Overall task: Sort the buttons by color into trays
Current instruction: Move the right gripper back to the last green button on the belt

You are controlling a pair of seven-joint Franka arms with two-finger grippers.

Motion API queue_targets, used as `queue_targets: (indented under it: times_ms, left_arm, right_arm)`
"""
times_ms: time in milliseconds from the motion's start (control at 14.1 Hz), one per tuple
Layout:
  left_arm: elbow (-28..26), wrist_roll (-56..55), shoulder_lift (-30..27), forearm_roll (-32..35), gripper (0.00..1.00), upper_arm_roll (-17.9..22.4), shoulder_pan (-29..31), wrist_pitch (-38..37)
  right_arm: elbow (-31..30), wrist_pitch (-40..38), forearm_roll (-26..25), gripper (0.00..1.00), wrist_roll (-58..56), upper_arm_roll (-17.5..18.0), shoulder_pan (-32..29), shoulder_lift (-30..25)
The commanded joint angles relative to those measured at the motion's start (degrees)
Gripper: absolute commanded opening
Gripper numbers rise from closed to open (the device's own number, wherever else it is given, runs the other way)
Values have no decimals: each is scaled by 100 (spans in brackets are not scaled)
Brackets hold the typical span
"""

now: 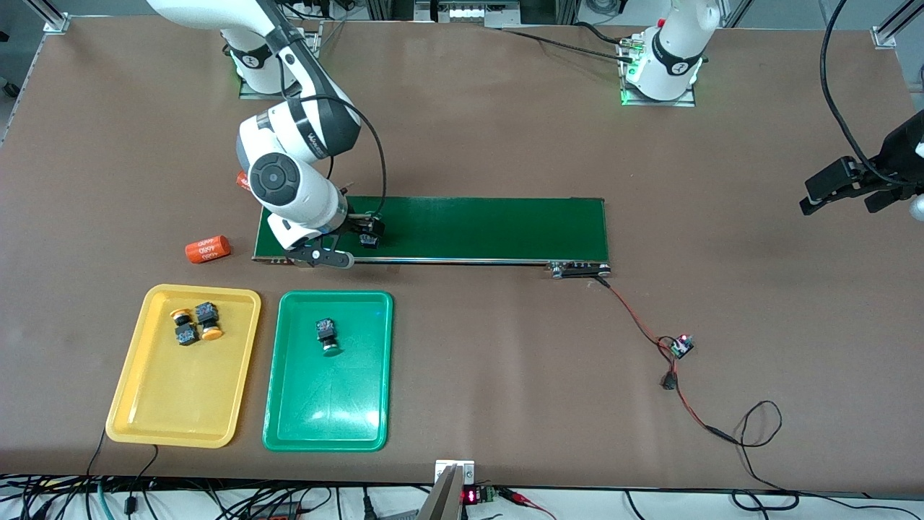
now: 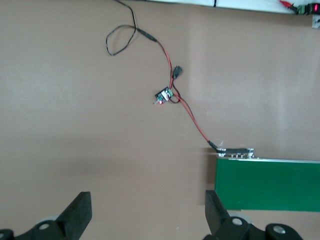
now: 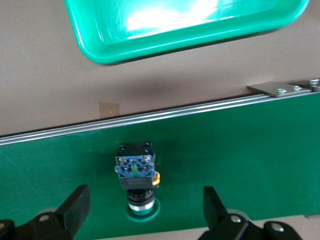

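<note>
**Desk:** What's the picture?

**Caption writer:** The right gripper (image 3: 142,207) hangs low over the conveyor belt (image 1: 491,227), at the belt's end toward the right arm's side of the counter (image 1: 505,130). Its jaws are spread wide with nothing in them. One green button (image 3: 136,177) lies on the belt directly between the two jaws.

**Desk:** How does it lie?

**Caption writer:** On its side. In the right wrist view its long axis runs between the jaws rather than across them, cap toward the wrist, black body pointing away. Closing would likely pinch the body's flanks.

**Desk:** And the other arm?

**Caption writer:** The left gripper (image 1: 837,193) waits over bare counter at the left arm's end, jaws spread and empty, well apart from the button. The right arm is plainly nearer.

**Desk:** The rest?

**Caption writer:** Two yellow buttons (image 1: 195,323) touch each other in the yellow tray (image 1: 137,404). Another green button (image 1: 328,336) sits in the green tray (image 1: 289,426), which lies nearer the front camera than the belt.
</note>
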Motion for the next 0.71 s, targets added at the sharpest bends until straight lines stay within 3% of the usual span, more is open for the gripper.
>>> queue_targets:
  times_ms: [0, 354, 637]
  left_arm:
    - [67, 109, -18, -121, 100, 30, 8, -226]
    - [-56, 118, -88, -121, 100, 21, 35, -129]
    - [-696, 118, -509, -121, 100, 21, 17, 310]
  right_arm:
    - [-58, 175, 105, 100, 58, -66, 121, 97]
    - [-111, 272, 70, 100, -56, -74, 138, 177]
    - [-277, 404, 61, 100, -337, -109, 68, 186]
